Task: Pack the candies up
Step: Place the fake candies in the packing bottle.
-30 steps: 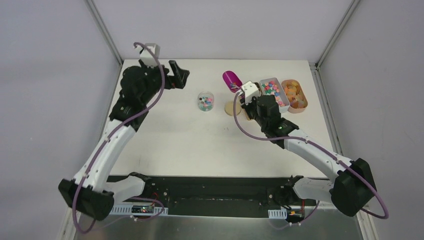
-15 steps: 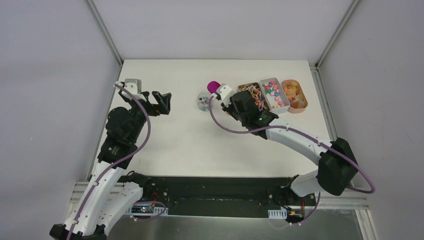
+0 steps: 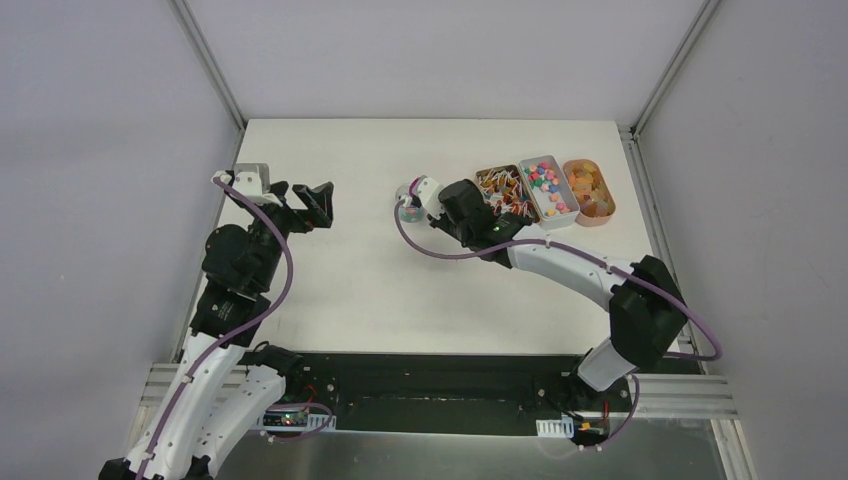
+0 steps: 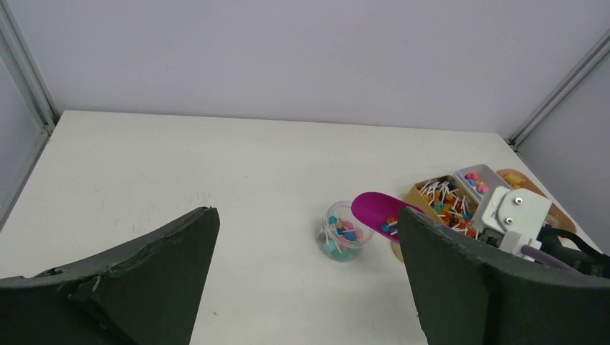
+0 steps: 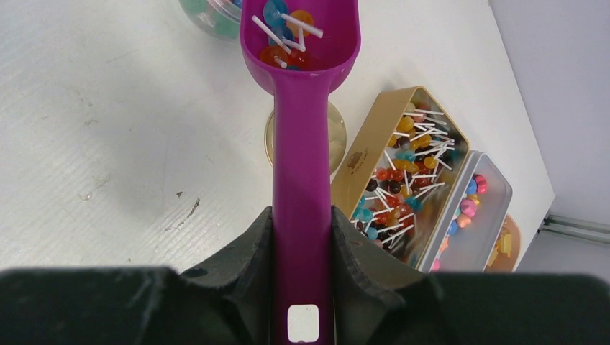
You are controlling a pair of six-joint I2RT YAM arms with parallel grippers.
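Observation:
My right gripper [image 5: 302, 230] is shut on the handle of the purple scoop [image 5: 301, 165]. The scoop's bowl holds a few candies [image 5: 288, 32] on white sticks, red, orange and blue. Its front lip hangs over the rim of a small clear jar [image 4: 344, 231], which holds more mixed-colour candies. In the top view the right gripper [image 3: 432, 200] is just right of the jar [image 3: 408, 210]. My left gripper [image 4: 306, 215] is wide open with nothing in it, well left of the jar [image 3: 310, 203].
Three open containers stand at the back right: a gold tin [image 3: 500, 188] of stick candies, a white tin [image 3: 548, 188] of small bright pieces, and an orange tray [image 3: 590, 190]. A round beige lid [image 5: 337, 140] lies flat under the scoop's neck.
My right arm has swung left with the loaded scoop, from beside the tins to over the jar. The left arm has drawn back and toward the table's left side, still open.

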